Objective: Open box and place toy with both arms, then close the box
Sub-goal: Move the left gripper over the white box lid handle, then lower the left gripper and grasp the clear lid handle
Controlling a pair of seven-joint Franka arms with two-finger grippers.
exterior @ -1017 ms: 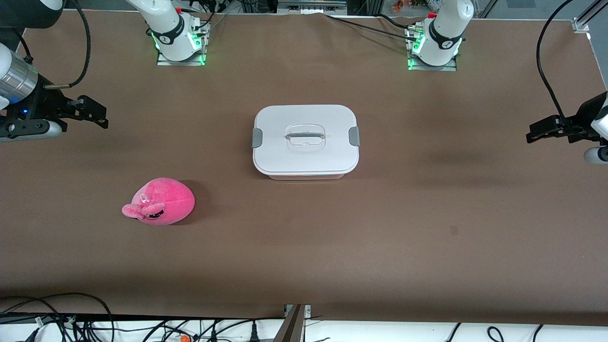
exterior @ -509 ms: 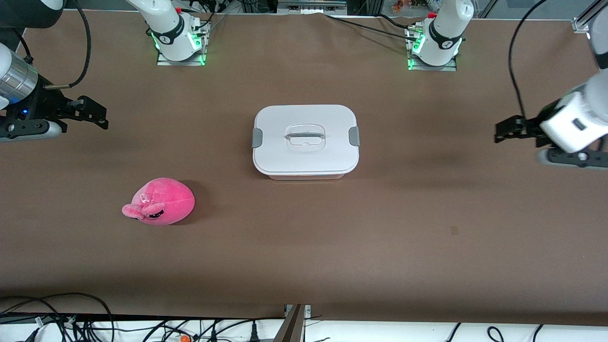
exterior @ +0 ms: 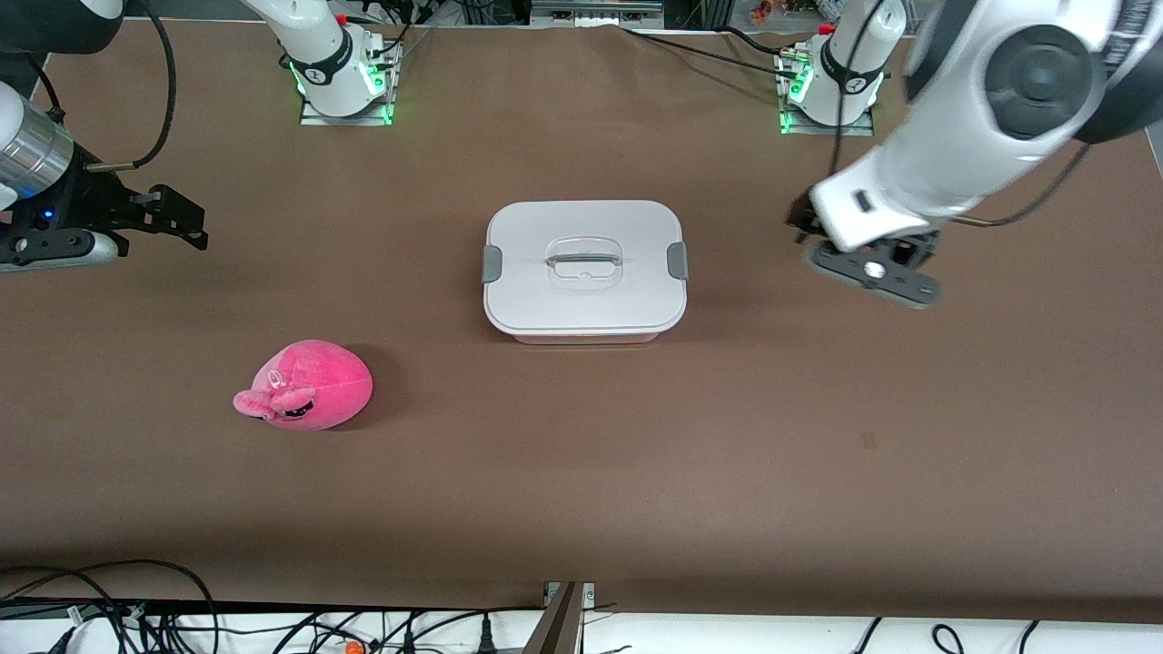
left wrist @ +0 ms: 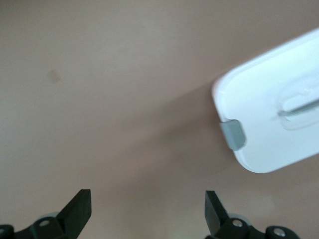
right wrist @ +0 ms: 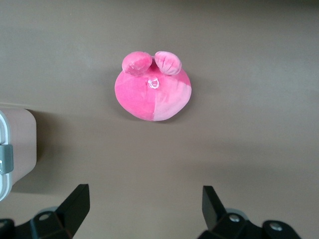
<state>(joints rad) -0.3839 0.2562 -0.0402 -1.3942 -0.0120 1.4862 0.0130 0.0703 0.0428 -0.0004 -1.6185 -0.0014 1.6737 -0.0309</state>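
Box: the box (exterior: pixel 584 270), centre frame, white lid (exterior: pixel 581 227) still clipped on.
Toy: the toy (exterior: pixel 309 384), lower left, untouched.
Left gripper (left wrist: pixel 148 211): fingers apart, empty.
Right gripper (right wrist: pixel 144 206): fingers apart, empty, waiting.
Progress: nothing done yet.

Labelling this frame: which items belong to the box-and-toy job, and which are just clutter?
Job:
- box, lid on
- toy
- left gripper, open, beside the box
- right gripper, open, waiting at its end

Clutter:
- cables along the table edge

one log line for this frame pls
box: lid on | toy: on table, nearer camera | left claw: open, beside box | right claw: open, waiting
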